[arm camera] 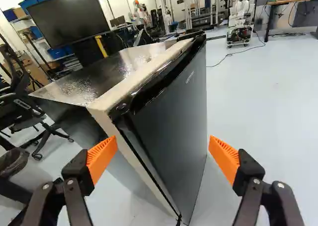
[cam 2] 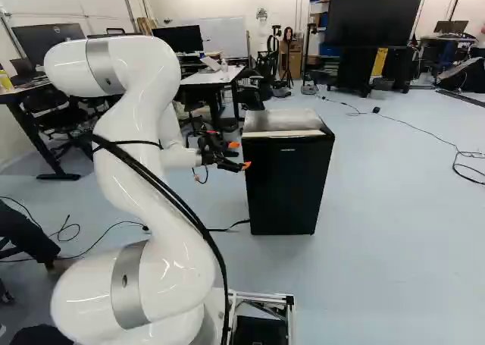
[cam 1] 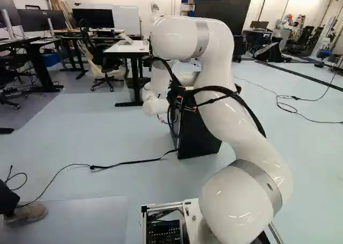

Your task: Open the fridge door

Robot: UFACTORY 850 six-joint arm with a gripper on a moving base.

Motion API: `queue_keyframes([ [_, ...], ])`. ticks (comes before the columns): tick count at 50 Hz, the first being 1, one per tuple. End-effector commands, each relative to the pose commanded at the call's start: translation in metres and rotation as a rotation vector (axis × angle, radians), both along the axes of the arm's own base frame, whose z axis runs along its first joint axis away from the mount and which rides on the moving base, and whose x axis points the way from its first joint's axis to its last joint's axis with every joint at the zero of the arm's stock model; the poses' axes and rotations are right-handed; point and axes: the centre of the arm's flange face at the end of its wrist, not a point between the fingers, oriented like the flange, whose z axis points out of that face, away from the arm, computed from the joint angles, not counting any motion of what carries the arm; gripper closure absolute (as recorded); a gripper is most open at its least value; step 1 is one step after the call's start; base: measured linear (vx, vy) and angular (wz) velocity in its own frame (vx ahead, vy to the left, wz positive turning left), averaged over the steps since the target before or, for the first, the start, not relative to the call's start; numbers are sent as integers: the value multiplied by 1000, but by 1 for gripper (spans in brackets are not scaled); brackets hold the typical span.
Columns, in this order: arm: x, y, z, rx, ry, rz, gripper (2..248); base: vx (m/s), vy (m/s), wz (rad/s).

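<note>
**A:** ok, going left to right in the right base view, what are we looking at?

**B:** Far left, a desk monitor (cam 2: 49, 42) is just sitting there, not part of the job. Nearer in, the white robot arm (cam 2: 125, 178) is standing tall and bending over toward the middle. At its end the gripper (cam 2: 240, 155) is hanging by the upper left of the mini fridge (cam 2: 286, 186), orange pads spread well apart. It isn't clamping anything.

**A:** and the door?

**B:** The black fridge door (arm camera: 176, 109) is facing our way, looking shut to me. In the wrist view its side edge is lying ahead of the gripper, roughly lined up between the pads. I'm not seeing any gap.

**A:** so, progress?

**B:** Lining up is looking mostly done, I'd guess. Getting onto the edge, pulling, and swinging it wide are all waiting to be done.

**A:** anything on the right?

**B:** Only a big black screen (cam 2: 373, 15), standing far back behind the fridge. Nothing there is bothering the task imo.
</note>
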Motion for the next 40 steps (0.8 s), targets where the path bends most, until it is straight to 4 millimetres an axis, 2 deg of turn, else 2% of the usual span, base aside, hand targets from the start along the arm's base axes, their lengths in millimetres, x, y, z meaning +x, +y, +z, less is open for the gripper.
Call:
queue_keyframes([
  [14, -5, -8, 0, 0, 9, -24, 3, 0, 0, 0],
  [34, -47, -13, 1, -11, 60, -44, 3, 0, 0, 0],
  [40, -54, -13, 1, -14, 69, -41, 3, 0, 0, 0],
])
